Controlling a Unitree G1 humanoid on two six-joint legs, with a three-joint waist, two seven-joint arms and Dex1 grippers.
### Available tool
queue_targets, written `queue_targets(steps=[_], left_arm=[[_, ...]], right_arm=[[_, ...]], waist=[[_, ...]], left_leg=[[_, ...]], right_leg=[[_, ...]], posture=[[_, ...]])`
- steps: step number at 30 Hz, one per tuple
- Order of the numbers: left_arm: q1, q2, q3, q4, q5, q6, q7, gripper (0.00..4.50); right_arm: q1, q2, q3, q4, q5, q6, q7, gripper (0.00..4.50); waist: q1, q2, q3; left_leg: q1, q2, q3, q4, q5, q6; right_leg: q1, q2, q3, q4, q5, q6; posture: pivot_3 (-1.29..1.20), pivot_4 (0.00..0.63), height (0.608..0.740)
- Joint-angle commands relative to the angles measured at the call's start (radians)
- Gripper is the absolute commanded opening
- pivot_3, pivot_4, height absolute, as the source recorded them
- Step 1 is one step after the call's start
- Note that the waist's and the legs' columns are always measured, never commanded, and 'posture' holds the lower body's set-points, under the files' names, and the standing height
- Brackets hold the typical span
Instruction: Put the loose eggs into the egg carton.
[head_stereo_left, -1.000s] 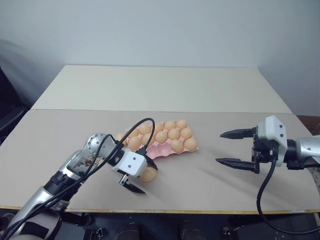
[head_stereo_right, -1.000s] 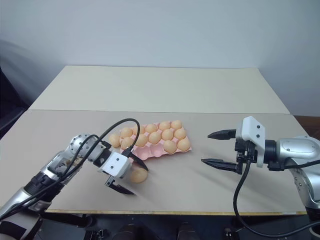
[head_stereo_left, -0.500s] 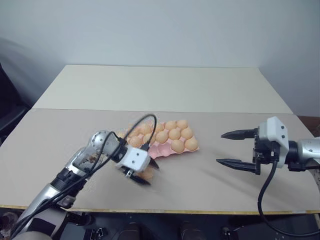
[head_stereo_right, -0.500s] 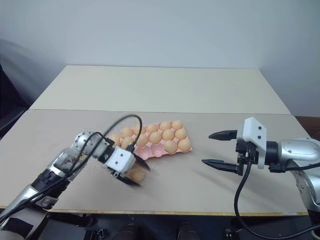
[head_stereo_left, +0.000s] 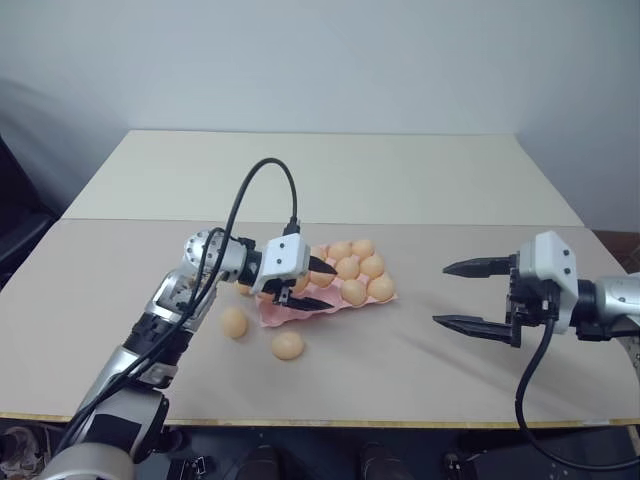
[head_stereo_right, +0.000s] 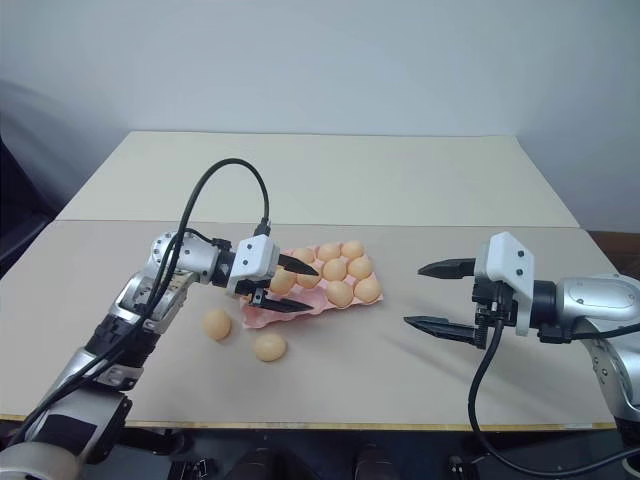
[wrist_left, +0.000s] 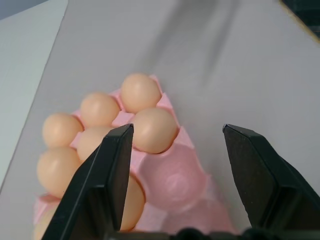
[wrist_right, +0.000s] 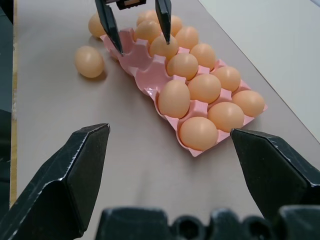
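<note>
Loose eggs: two on the table, just off the carton's near left corner.
Left gripper: fingers apart, empty, over the egg carton near-row empty cups.
Right gripper: spread wide, empty, well right of the carton.

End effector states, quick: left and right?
Left end effector: open, holding nothing, over the egg carton.
Right end effector: open, holding nothing.
</note>
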Motion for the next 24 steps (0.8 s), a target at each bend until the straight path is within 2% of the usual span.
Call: queue_targets(steps=[1, 3, 5, 10, 14, 17, 24], left_arm=[[-0.047, 0.075, 0.038, -0.033, -0.070, 0.040, -0.128, 3.44], [-0.038, 0.126, 0.024, -0.056, -0.071, 0.037, -0.192, 3.93], [-0.010, 0.155, 0.014, -0.078, -0.037, -0.047, -0.203, 4.45], [0.050, 0.214, -0.044, -0.099, -0.036, -0.241, -0.231, 4.48], [0.041, 0.252, -0.125, -0.055, -0.006, -0.393, -0.231, 4.48], [0.033, 0.233, -0.145, -0.002, 0.050, -0.497, -0.231, 4.48], [0.042, 0.173, -0.163, 0.031, 0.150, -0.574, -0.193, 4.48]], right_arm=[[0.005, -0.010, -0.046, -0.035, 0.027, -0.002, -0.007, 4.50], [0.004, -0.008, -0.043, -0.039, 0.030, 0.000, -0.011, 4.50], [0.003, -0.008, -0.042, -0.040, 0.033, 0.002, -0.013, 4.50], [0.004, -0.010, -0.039, -0.045, 0.043, 0.005, -0.021, 4.50], [0.002, -0.012, -0.036, -0.047, 0.049, 0.009, -0.027, 4.50], [0.005, -0.015, -0.040, -0.053, 0.055, 0.013, -0.032, 4.50], [0.021, -0.019, -0.058, -0.071, 0.064, 0.025, -0.038, 4.50]], waist=[[0.000, 0.000, 0.000], [-0.002, 0.000, 0.000], [-0.002, 0.000, 0.000], [0.003, 0.000, 0.000], [0.006, 0.000, 0.000], [0.005, 0.000, 0.000], [0.006, 0.000, 0.000]], left_leg=[[0.000, 0.000, 0.000, 0.000, 0.000, 0.000], [0.000, 0.000, 0.000, 0.000, 0.000, 0.000], [0.000, 0.000, 0.000, 0.000, 0.000, 0.000], [0.000, 0.000, 0.000, 0.000, 0.000, 0.000], [0.000, 0.000, 0.000, 0.000, 0.000, 0.000], [0.000, 0.000, 0.000, 0.000, 0.000, 0.000], [0.000, 0.000, 0.000, 0.000, 0.000, 0.000]], right_leg=[[0.000, 0.000, 0.000, 0.000, 0.000, 0.000], [0.000, 0.000, 0.000, 0.000, 0.000, 0.000], [0.000, 0.000, 0.000, -0.001, 0.000, 0.000], [0.000, 0.000, 0.000, -0.001, 0.000, 0.000], [0.001, 0.000, 0.000, -0.001, 0.000, 0.000], [0.001, 0.000, 0.000, -0.001, 0.000, 0.000], [0.001, 0.000, 0.000, -0.001, 0.000, 0.000]], posture=[[0.00, 0.150, 0.740], [0.00, 0.150, 0.740], [0.00, 0.150, 0.740], [0.00, 0.150, 0.740], [0.00, 0.150, 0.740], [0.00, 0.150, 0.740], [0.00, 0.150, 0.740]])
